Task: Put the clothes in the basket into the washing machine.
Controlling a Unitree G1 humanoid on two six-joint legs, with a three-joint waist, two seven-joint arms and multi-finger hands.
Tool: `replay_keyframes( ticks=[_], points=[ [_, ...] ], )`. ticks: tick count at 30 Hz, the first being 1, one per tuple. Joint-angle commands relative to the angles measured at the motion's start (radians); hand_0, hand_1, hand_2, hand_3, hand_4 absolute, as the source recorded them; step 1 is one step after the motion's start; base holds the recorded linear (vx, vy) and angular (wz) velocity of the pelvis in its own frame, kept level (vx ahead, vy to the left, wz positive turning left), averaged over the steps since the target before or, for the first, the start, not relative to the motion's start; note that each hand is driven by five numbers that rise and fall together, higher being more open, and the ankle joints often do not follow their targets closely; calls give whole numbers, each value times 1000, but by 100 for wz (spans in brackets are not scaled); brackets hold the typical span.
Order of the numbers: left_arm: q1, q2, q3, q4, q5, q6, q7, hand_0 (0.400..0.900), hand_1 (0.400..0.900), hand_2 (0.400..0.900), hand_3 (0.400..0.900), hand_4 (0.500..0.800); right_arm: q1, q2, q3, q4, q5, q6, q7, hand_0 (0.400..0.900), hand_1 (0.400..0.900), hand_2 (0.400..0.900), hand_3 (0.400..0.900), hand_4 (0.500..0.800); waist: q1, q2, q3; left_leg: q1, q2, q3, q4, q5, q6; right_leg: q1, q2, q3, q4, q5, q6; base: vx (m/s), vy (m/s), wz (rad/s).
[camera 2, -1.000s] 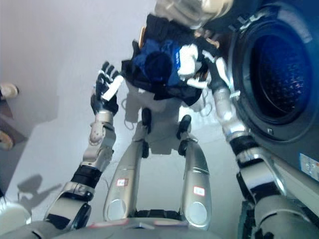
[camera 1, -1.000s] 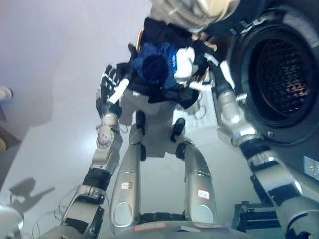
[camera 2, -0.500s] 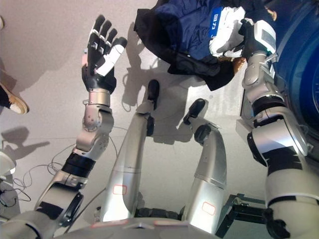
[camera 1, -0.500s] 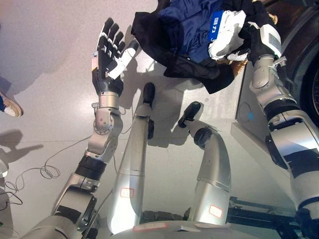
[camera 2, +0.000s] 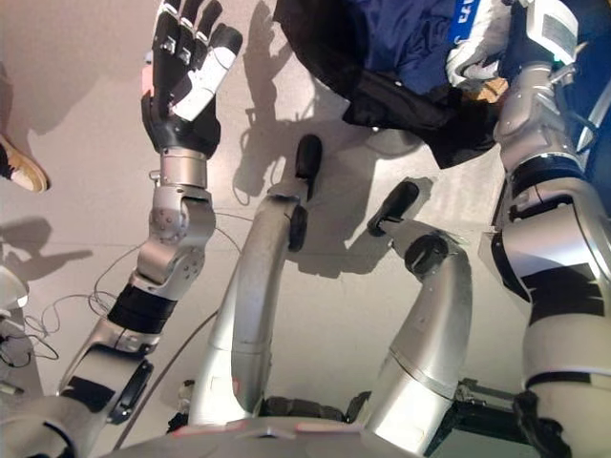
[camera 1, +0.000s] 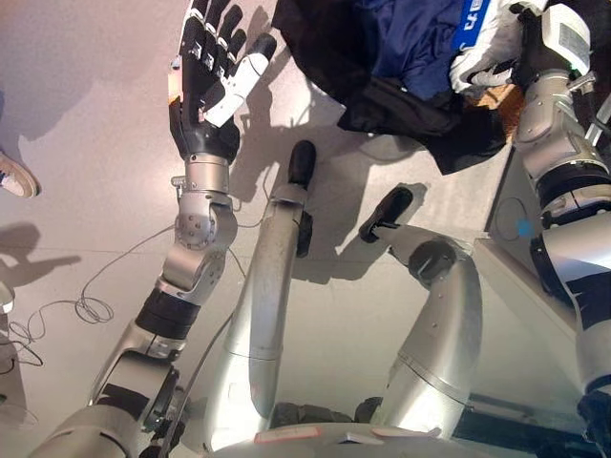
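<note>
At upper left, the left hand (camera 1: pixel 205 81) is raised w/ palm facing the camera, fingers straight and spread, nothing held; it is seen well apart from the clothes. At upper right, the right hand (camera 1: pixel 535 38) is seen up against the clothes (camera 1: pixel 401 57), but its fingers are hidden by fabric and by the frame edge, so whether anything is gripped cannot be told. The clothes are seen as a dark heap at top centre-right: a blue garment (camera 2: pixel 406 43) on top, black fabric (camera 1: pixel 406 110) spilling down and outward beneath it, and a white piece (camera 1: pixel 492 57) w/ a blue patch next to the right wrist. A bit of tan woven basket (camera 1: pixel 492 95) is glimpsed under the black fabric by the right forearm; the heap appears to rest on it. Grey floor (camera 1: pixel 86 191) is seen below everything. At the far left edge, a person's shoe (camera 2: pixel 21 164) is seen on the floor, well apart from the left hand.
</note>
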Motion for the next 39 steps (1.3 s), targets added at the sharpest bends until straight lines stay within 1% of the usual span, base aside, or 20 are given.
replay_keyframes(
  ticks=[1,5,10,14,19,20,21,28,32,36,39],
  points=[
    [74,-33,21,-161,21,-117,-4,900,900,900,900,800,20,-49,61,41,0,7,-19,900,900,900,900,800,8,74,-95,13,-15,-84,49,-139,-3,-61,1,53,17,8,131,-4,-11,6],
    [93,-35,35,-184,13,-117,-4,900,900,900,900,800,33,-38,59,52,-13,23,-7,900,900,900,900,800,12,94,-76,7,-21,-89,76,-142,-2,-61,-3,50,45,1,127,-3,-4,2],
    [117,-25,47,-207,7,-120,-7,900,900,900,900,800,68,-19,48,68,-47,43,-6,900,900,900,900,800,17,117,-68,4,-31,-98,101,-141,0,-61,-9,45,75,-6,121,-3,-6,3],
    [127,-20,49,-211,3,-119,-19,900,900,900,900,800,110,4,35,73,-57,46,34,900,900,900,900,800,17,128,-63,2,-34,-105,123,-141,2,-61,-10,49,97,-9,118,0,0,0],
    [138,-13,60,-209,-5,-111,-28,900,900,900,900,800,128,28,29,108,-80,67,78,900,900,900,900,800,19,135,-59,-2,-36,-110,147,-143,1,-61,-12,53,113,-8,116,0,0,0],
    [142,-10,62,-210,-5,-109,-31,900,900,900,900,800,128,31,29,109,-85,69,83,637,637,637,637,642,19,136,-58,-2,-35,-110,148,-143,1,-61,-12,53,113,-8,116,0,0,0],
    [144,-9,63,-215,-7,-110,-35,900,900,900,900,800,128,35,25,112,-84,70,84,400,400,400,400,500,18,136,-58,-2,-35,-110,153,-144,2,-61,-12,54,116,-8,115,0,0,0],
    [153,-7,78,-216,-10,-104,-37,900,900,900,900,800,127,50,29,87,-87,63,82,400,400,400,400,500,7,127,-58,-2,-33,-105,158,-140,5,-61,-4,62,114,7,114,-13,2,-2],
    [159,0,93,-219,-6,-104,-29,900,900,900,900,800,113,62,39,73,-81,60,76,400,400,400,400,500,-1,116,-62,-2,-30,-105,161,-136,6,-61,-1,66,111,16,112,-16,7,-5],
    [167,1,117,-223,4,-100,-10,900,900,900,900,800,84,75,36,37,-47,49,57,400,400,400,400,500,-18,94,-68,-2,-22,-100,168,-137,8,-61,7,70,113,19,108,-20,22,-10],
    [181,2,146,-227,16,-98,15,900,900,900,900,800,55,76,46,-33,-29,39,24,400,400,400,400,500,-39,67,-77,-2,-14,-91,171,-139,8,-61,18,74,106,32,107,-27,28,-16]
  ],
)
